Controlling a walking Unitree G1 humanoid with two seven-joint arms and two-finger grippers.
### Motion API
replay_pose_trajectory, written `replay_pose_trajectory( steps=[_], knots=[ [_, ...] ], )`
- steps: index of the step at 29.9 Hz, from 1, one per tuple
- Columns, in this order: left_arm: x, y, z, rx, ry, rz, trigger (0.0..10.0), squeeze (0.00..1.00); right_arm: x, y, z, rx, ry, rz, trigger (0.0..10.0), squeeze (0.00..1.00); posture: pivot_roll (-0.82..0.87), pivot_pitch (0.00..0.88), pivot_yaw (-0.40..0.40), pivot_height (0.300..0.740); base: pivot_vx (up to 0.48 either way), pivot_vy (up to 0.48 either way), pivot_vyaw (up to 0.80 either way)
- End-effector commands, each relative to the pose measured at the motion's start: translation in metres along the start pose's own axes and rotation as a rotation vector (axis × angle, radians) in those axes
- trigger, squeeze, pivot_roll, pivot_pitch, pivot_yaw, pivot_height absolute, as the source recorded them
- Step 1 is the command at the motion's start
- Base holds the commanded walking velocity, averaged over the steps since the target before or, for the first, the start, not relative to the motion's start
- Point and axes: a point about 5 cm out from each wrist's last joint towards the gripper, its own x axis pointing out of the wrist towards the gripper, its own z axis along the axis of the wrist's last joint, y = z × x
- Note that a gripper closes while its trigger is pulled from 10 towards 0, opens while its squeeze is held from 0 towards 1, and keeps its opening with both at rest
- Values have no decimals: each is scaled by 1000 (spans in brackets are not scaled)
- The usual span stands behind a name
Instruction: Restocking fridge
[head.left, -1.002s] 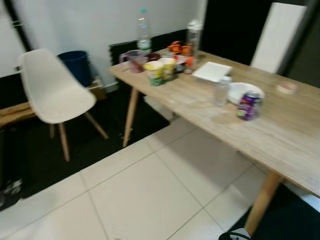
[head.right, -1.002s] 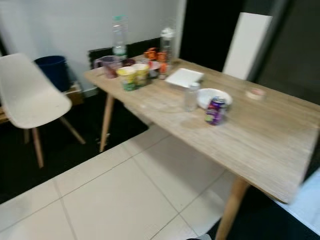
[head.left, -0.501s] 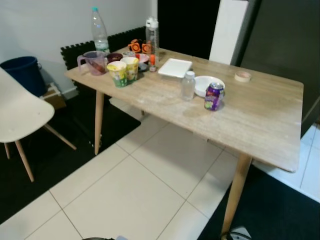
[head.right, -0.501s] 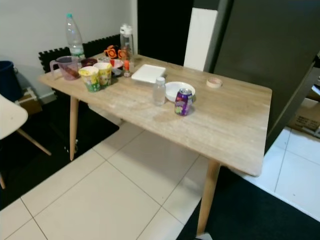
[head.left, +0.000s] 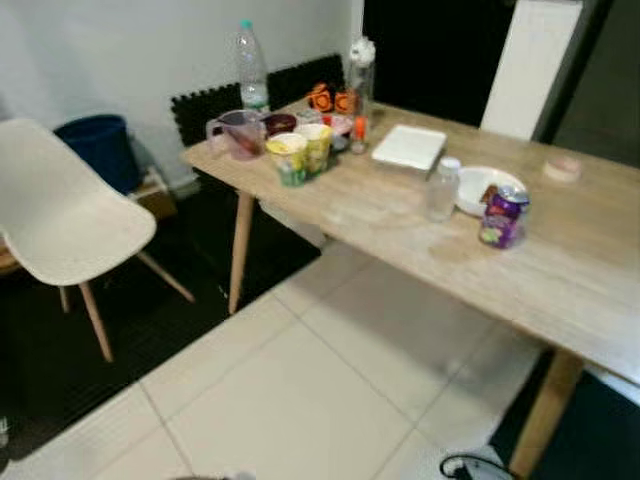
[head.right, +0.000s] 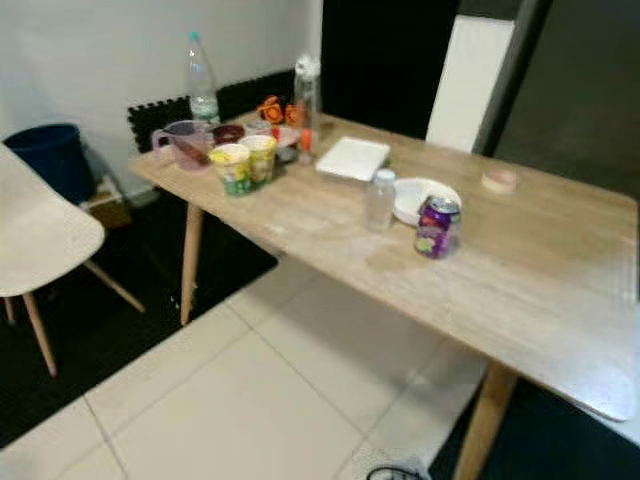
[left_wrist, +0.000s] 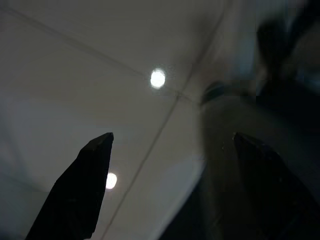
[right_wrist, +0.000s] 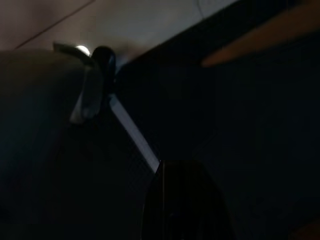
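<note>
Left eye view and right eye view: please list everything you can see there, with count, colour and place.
table: 1, light wood, ahead
purple can: 1, table middle, beside white bowl
white bowl: 1, behind the can
small clear bottle: 1, white cap, left of bowl
white plate: 1, square, behind small bottle
yellow-green cups: 2, table's left end
pink jug: 1, left corner
tall bottles: 2, clear, back edge
tape roll: 1, right rear
white chair: 1, left
blue bin: 1, by wall
left tool: open, over floor tiles
</note>
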Motion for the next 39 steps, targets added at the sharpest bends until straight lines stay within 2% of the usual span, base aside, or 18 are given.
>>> replay_pose_trajectory(
  steps=[1, 13, 15, 21, 29, 32, 34, 36, 37, 38, 39],
  knots=[
    [-1, -2, -12, -12, 37, -2, 10000, 0, 0, 5, 1, -2, 3, 14, 10000, 0, -95, 0, 9, 740, 292, 0, -769],
    [-2, -1, -13, -10, 37, -2, 10000, 0, 0, 5, 1, 5, 0, 15, 10000, 0, -96, 0, 9, 740, 291, 0, -769],
    [-2, -1, -13, -11, 36, -2, 10000, 0, 0, 5, 1, 31, -3, 13, 10000, 0, -94, 0, 12, 740, 289, 0, -763],
    [-2, -1, -14, -12, 38, 1, 10000, 0, 0, 5, 2, 22, -8, 13, 10000, 0, -93, 0, 11, 740, 277, 0, 0],
    [-2, 0, -14, -30, 39, 8, 10000, 0, 0, 4, 0, 32, 11, 8, 10000, 0, -93, 0, 11, 740, 0, 0, 0],
    [-2, 0, -14, -28, 38, 8, 10000, 0, 0, 3, -4, 73, 43, -30, 10000, 0, -93, 0, 11, 740, 0, 0, 0],
    [-2, 0, -13, -27, 38, 8, 10000, 0, 0, 3, -8, 163, 75, -72, 10000, 0, -93, 0, 11, 740, 0, 0, 0],
    [-2, 0, -13, -25, 38, 8, 10000, 0, 0, 4, -13, 308, 116, -120, 10000, 0, -94, 0, 11, 740, 0, 0, 0],
    [-2, 0, -13, -24, 37, 8, 10000, 0, -1, 5, -14, 353, 130, -136, 10000, 0, -94, 0, 11, 740, 0, 0, 0],
    [-2, 0, -13, -25, 37, 9, 10000, 0, -1, 7, -17, 462, 158, -171, 10000, 0, -95, 0, 11, 740, 0, 0, 0],
    [-2, 0, -13, -25, 37, 9, 10000, 0, -1, 7, -17, 462, 158, -171, 10000, 0, -95, 0, 11, 740, 0, 0, 0]
  ],
)
